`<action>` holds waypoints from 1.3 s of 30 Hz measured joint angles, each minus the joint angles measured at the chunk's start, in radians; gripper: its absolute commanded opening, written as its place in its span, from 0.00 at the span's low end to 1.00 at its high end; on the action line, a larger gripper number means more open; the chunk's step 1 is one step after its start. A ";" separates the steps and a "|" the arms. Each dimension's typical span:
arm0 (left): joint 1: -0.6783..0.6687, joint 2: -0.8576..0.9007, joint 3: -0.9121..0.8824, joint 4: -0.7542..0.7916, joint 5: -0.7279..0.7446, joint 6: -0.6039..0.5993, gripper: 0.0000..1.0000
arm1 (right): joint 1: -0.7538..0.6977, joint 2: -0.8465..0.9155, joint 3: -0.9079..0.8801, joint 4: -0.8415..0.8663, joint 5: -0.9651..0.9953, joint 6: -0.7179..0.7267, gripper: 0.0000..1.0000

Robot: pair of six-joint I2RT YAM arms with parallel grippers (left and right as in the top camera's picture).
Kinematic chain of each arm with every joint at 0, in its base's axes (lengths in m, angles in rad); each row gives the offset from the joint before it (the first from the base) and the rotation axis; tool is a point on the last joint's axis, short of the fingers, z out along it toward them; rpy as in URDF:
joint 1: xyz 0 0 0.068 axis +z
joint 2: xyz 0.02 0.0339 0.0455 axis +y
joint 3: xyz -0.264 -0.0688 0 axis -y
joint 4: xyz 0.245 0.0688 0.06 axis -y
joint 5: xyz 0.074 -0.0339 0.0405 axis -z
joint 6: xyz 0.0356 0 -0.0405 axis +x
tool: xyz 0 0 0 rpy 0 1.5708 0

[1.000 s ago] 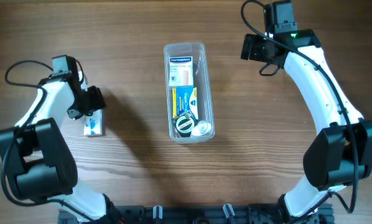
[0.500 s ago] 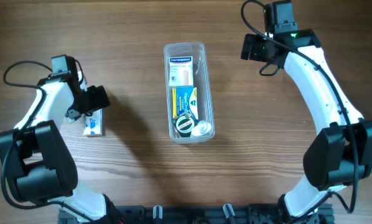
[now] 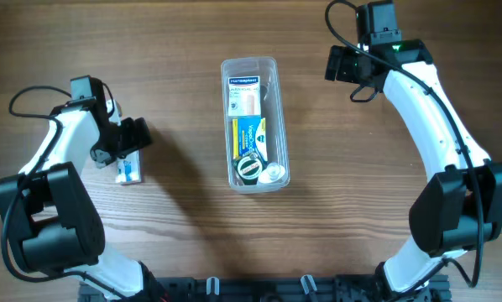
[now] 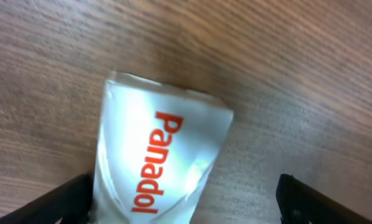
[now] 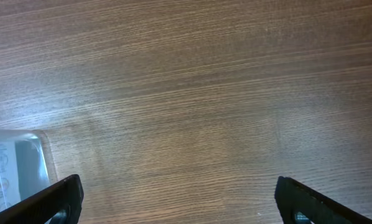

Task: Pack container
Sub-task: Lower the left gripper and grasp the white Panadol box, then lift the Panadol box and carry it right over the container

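Both our grippers spread wide: left gripper [image 4: 183,200] over white cardboard Panadol box [image 4: 153,155], left of clear rectangular plastic container [image 3: 272,126]; right gripper [image 5: 180,202] above wooden table [image 5: 173,93], far right.

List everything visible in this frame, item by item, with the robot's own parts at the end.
table: one, brown wood grain, under everything.
container: one, clear plastic, centre of the table, long side running away from the robot.
white box: one, white with a blue band, far end of the container.
blue-and-yellow box: one, middle of the container.
round black-and-green item: one, near end of the container.
round white item: one, near end, beside the black-and-green one.
Panadol box: one, white with red lettering, on the table left of the container.
left fingers: pair, black, spread open over the Panadol box.
right fingers: pair, black, open and empty above bare table, by the container's far right corner.
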 measured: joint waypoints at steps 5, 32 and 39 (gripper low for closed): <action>0.000 0.000 0.000 -0.020 0.010 0.002 0.88 | 0.000 0.000 0.000 0.000 0.000 0.000 1.00; -0.006 -0.012 -0.082 0.045 -0.013 -0.056 0.64 | 0.000 0.000 0.000 0.000 0.000 0.000 1.00; -0.006 -0.012 -0.084 0.048 -0.020 -0.059 0.57 | 0.000 0.000 0.000 0.000 0.000 0.000 1.00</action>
